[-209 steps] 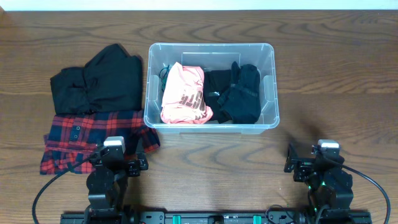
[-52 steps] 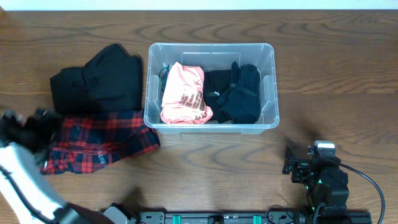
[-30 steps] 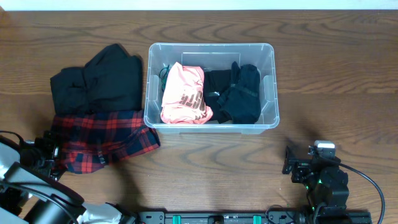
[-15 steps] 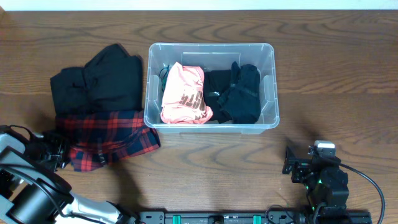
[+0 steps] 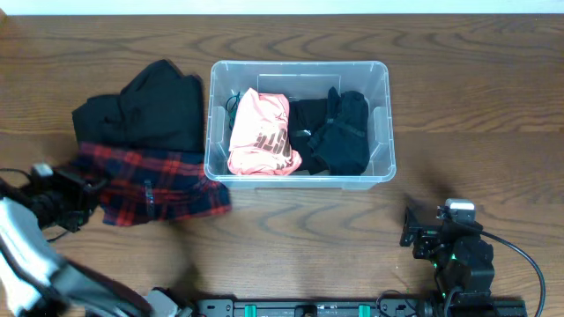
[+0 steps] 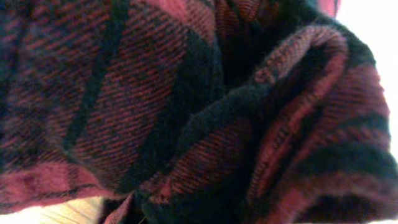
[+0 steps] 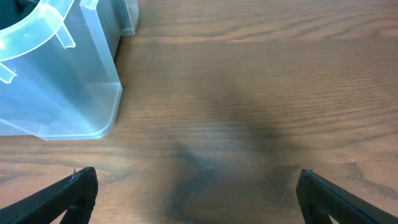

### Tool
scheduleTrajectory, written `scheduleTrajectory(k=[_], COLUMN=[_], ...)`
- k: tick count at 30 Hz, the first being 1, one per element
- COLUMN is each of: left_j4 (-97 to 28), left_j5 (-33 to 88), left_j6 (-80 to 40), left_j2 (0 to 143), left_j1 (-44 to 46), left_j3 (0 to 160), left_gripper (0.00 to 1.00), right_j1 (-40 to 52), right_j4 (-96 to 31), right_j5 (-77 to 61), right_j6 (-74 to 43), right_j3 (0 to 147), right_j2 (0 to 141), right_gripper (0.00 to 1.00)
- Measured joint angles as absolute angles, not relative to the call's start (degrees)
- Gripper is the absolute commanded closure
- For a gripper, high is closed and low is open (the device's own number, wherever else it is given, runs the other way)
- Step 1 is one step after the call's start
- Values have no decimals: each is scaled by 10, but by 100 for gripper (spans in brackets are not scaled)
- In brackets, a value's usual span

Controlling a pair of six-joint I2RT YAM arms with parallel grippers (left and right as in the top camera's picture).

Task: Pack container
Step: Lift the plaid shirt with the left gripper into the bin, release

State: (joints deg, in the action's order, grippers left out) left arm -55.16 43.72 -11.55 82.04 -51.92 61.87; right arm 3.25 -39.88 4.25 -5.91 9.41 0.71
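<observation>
Left fingers (image 5: 85, 188) clamped on plaid shirt (image 5: 163, 180), container (image 5: 300, 63) beyond the shirt's other end, right fingers (image 7: 78, 186) spread apart, container corner ahead-left.

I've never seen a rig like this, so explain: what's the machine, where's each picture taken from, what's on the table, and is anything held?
Two robot arms work at a wooden table, each ending in a two-finger gripper. One picture looks down from above; two come from wrist cameras. A clear container holds a pink garment and a black garment. Beside it lie a black top and a plaid shirt. The left gripper sits at the shirt's edge; cloth fills its camera, hiding the fingers, so a grip is likely, not certain. The right gripper is open and empty.
</observation>
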Motion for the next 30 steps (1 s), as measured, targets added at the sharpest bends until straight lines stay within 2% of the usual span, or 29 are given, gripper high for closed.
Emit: scheduleTrajectory(k=[4,8,12,15,18,23,30], left_j4=[-570,-518,-397,-321,-313,-307,-257], left_j5=[494,554,607,605,550,380,179], left_j6=[-123,-168,-255,-328,-382,-460,-556], left_j2=[712,654,640,641,642,662,756], left_j1=[-512,-480,-389,-290,-189,7,210], left_j3=[690,752,781,783,783,783,783], left_gripper=[94,94,94,94,94,94,94], right_j1=[32,32,32,32,32,32,32], right_j4=[-399,-399,-399,-399,-399,-399,-399], right_j5=[43,43,43,43,43,43,43], right_j6=[-59,-59,-59,-59,-59,-59,-59], right_j3=[94,94,94,94,94,94,94], right_j2=[7,7,7,7,7,7,7], right_gripper=[1,1,1,1,1,1,1])
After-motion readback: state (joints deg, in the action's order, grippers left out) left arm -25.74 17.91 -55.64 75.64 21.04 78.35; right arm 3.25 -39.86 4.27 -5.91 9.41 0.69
